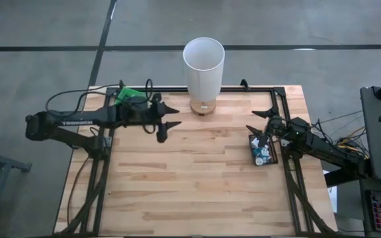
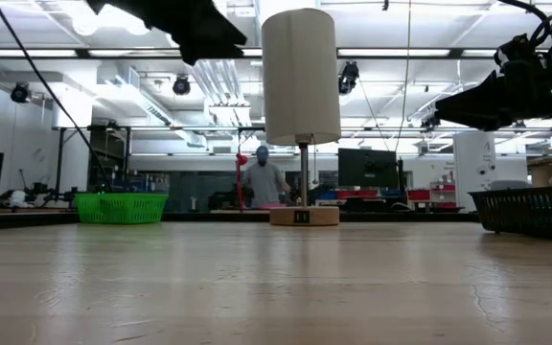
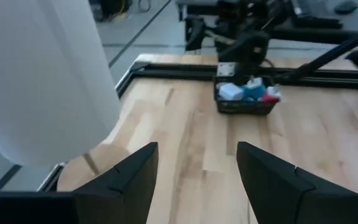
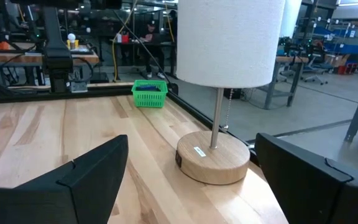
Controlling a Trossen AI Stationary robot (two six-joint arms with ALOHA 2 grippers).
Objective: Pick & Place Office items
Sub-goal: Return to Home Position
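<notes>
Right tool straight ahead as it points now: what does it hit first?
Probably the lamp: its wooden base sits dead ahead of the right tool, though height is unclear.

Pale planked wood table [image 1: 197,178], matt white textured lamp shade [image 4: 229,37], smooth wooden base [image 4: 219,165], shiny metal stem [image 4: 216,118], green plastic basket [image 4: 149,94]

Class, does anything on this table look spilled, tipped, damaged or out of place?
Nothing stands out. The lamp stands upright, the green bin and black bin sit level, office items lie inside the black bin, and left gripper and right gripper hang open above the table.
</notes>
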